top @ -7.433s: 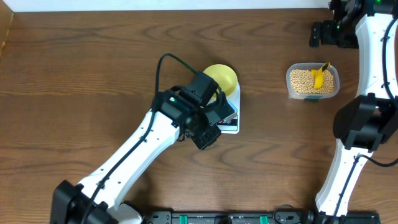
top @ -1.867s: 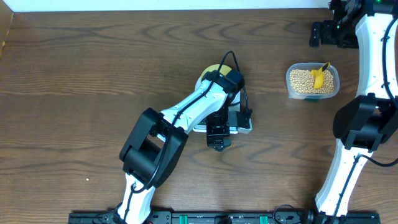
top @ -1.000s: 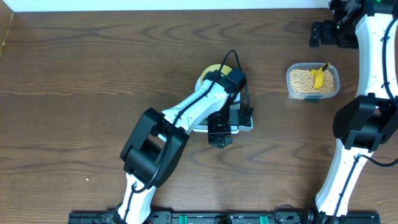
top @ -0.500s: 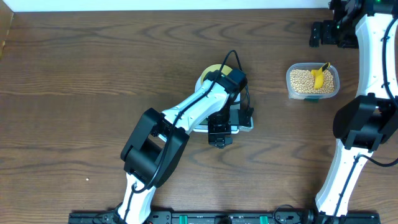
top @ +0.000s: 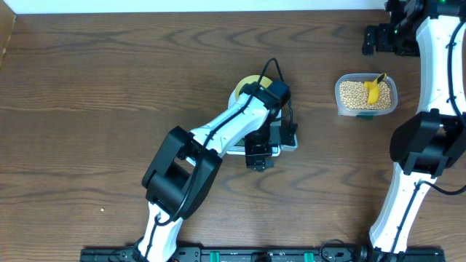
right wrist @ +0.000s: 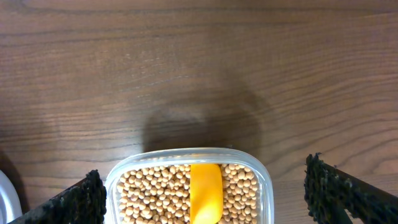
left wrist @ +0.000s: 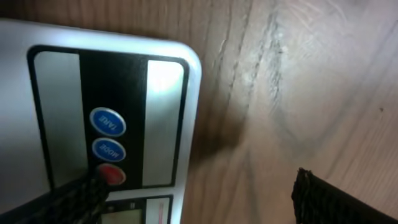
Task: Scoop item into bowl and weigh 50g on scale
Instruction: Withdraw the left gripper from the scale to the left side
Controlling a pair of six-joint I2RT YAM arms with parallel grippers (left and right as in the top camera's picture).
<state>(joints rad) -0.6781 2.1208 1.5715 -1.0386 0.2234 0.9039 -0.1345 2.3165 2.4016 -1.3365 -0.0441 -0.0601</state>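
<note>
— Step in hand?
— Left pincer (left wrist: 198,183), wide open and empty, one finger (left wrist: 78,196) at the red button (left wrist: 112,175) of the flat white digital scale (left wrist: 93,81): switching-on is judged.
— Next?
— Small tan beans (right wrist: 155,190), in the clear tub (right wrist: 266,190) beneath the open, empty right pincer (right wrist: 199,183), must be scooped into the pale-yellow round bowl (top: 249,80).

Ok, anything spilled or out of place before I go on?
Just one small thing. The beans sit inside the tub with the scoop lying in them, but one small pale bit lies on the table at the left. The scale lies flat; the left gripper has one finger at its red button. The bowl is mostly hidden under the left arm.
</note>
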